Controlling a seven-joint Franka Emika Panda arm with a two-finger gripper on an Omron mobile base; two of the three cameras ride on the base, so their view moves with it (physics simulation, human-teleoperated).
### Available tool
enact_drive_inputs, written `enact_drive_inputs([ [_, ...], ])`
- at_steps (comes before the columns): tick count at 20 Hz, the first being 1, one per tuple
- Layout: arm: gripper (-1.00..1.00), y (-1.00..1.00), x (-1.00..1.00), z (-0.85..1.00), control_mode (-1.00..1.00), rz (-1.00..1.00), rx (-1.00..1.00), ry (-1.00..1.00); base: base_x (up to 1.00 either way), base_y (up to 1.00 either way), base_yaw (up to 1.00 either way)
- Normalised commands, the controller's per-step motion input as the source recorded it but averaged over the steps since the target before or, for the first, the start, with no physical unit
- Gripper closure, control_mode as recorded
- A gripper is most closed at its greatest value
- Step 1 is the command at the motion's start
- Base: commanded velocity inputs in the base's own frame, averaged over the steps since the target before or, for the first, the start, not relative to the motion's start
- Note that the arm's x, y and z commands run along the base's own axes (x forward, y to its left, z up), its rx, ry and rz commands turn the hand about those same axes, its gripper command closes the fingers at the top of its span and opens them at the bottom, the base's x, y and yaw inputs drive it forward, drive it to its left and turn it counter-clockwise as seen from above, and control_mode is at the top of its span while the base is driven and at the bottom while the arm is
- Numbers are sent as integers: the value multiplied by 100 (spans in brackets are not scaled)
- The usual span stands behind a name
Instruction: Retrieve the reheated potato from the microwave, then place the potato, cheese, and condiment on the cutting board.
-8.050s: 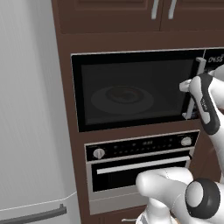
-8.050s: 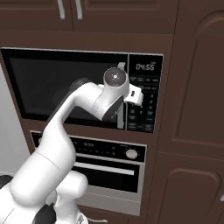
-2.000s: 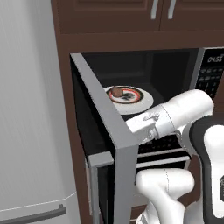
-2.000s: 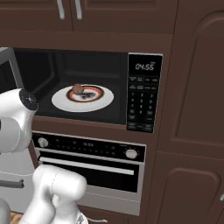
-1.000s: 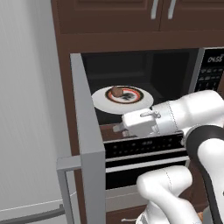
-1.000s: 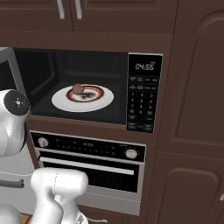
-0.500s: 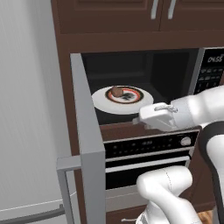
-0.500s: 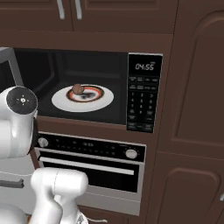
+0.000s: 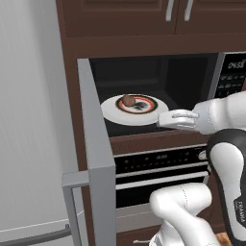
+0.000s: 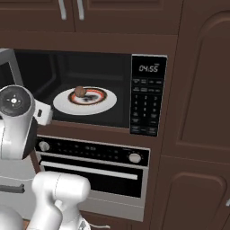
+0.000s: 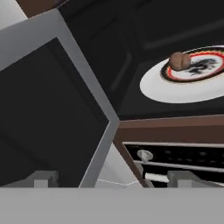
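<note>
Change: since a second ago your gripper (image 9: 166,119) has shifted only slightly and still sits at the front lip of the open cavity; the door has not shifted since then.
Microwave (image 10: 144,96): you have it wide open — the door (image 9: 96,158) stands swung out at about 9 o'clock of the cavity in the left base view, its silver handle (image 9: 72,202) at the outer edge.
Potato (image 9: 128,100): you'll find it on the white plate (image 9: 115,113) inside the microwave, toward the plate's far-left part, roughly 11 o'clock from the plate's centre. In the hand view it (image 11: 178,61) sits up at 1 o'clock.
Plate: it lies flat on the cavity floor, with a red and dark ring pattern in the middle.
Gripper: your jaws stand spread wide with nothing between them; in the hand view the two fingertips (image 11: 43,179) sit far apart at the bottom. The hand is just in front of the plate's near-right rim, at about 4 o'clock from the potato, not touching it.
Oven (image 10: 90,157): directly under the microwave at 6 o'clock — knobs at both ends of its panel, door closed.
Keypad (image 10: 146,110): at 3 o'clock of the cavity, with the clock display above it.
</note>
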Motion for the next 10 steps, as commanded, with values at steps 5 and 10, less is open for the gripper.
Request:
enact_drive_inputs([
  [5,-100,-23,69,-16,-100,0,2,-6,0,0,0],
  [10,-100,-10,75,-9,-100,0,7,12,0,0,0],
])
